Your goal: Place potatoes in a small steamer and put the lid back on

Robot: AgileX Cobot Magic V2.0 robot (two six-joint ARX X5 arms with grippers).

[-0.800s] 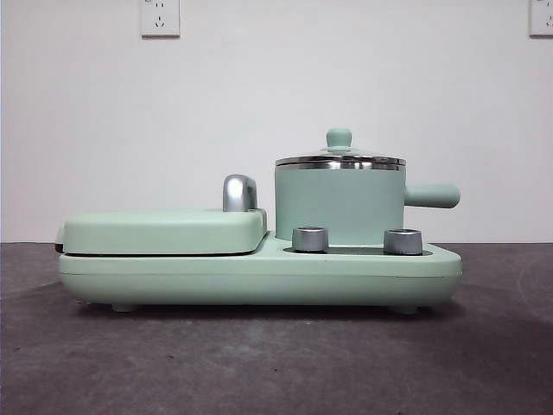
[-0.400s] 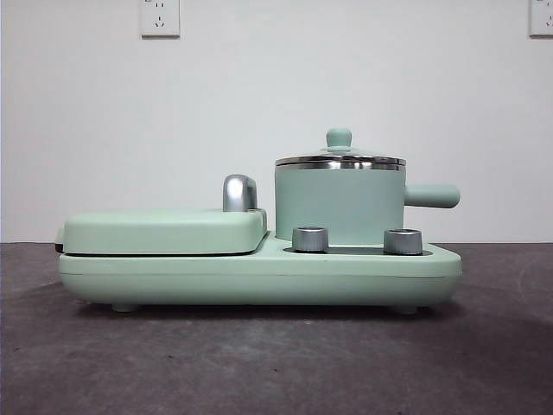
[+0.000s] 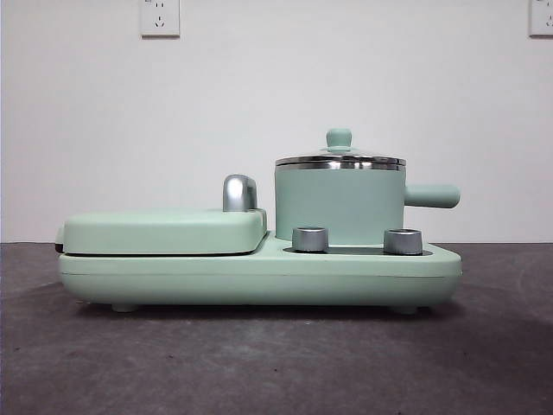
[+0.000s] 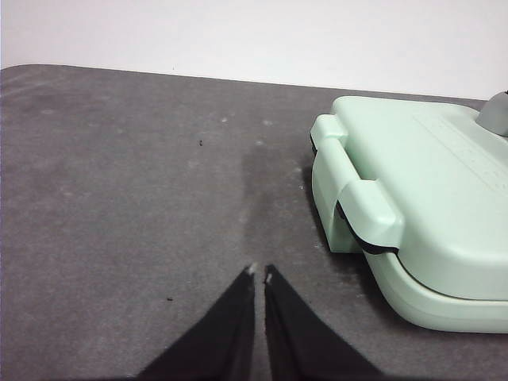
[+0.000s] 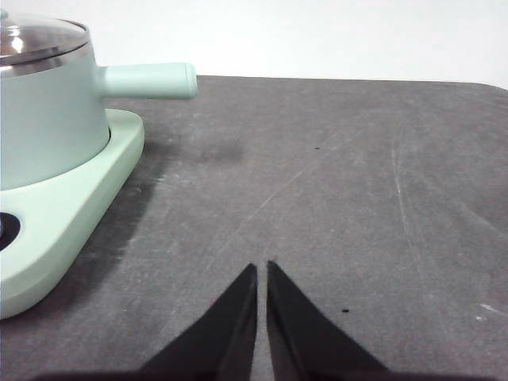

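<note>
Dark grey worktop (image 5: 333, 198) lies bare around the appliance. The small steamer (image 3: 340, 206) stands on the base, lid (image 3: 340, 159) on. Left claw (image 4: 259, 275) and right claw (image 5: 262, 268) hover over worktop, nearly closed, empty.

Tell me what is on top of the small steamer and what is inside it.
The lid sits on the small steamer, its green knob upright. The inside cannot be seen: the steamer's opaque wall hides it from the front, and the right wrist view catches only glare on the glass. No potato shows anywhere.
</note>
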